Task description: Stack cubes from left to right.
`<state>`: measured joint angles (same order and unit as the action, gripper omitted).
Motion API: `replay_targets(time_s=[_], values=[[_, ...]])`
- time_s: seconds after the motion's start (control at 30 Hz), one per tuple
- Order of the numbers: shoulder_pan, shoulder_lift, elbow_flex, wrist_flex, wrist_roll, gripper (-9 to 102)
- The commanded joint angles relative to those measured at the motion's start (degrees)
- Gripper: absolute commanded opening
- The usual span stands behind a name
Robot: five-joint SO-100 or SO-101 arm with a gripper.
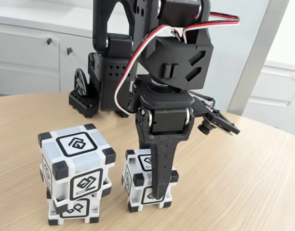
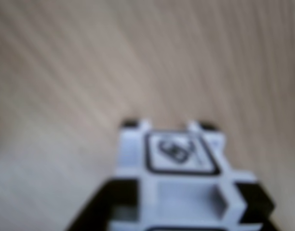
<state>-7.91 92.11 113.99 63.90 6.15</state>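
Cubes sit on the wooden surface (image 1: 244, 178) in the fixed view: two make a stack at the left, the top cube (image 1: 76, 161) resting slightly askew on the bottom cube (image 1: 73, 209). Just beside the stack to the right stands the third cube (image 1: 142, 185), directly on the wood. The tool (image 1: 159, 192) reaches straight down over this cube, one black finger (image 1: 162, 168) lying against its front face; the other finger is hidden, so I cannot tell whether it is closed on the cube. The blurred wrist view shows that cube (image 2: 181, 178) at the bottom edge, glyph face up, with bare wood beyond.
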Motion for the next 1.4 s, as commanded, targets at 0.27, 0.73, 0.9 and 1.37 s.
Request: replay_targets(time_s=[0.27,0.73,0.9,1.37], values=[[-0.62,8.7,-8.09,0.44,3.34,14],[-0.53,9.32,-31.03,8.96,5.54,15],[-0.62,9.32,-41.31,20.3,4.04,15],[-13.01,11.25,-49.66,34.63,-5.89,15]])
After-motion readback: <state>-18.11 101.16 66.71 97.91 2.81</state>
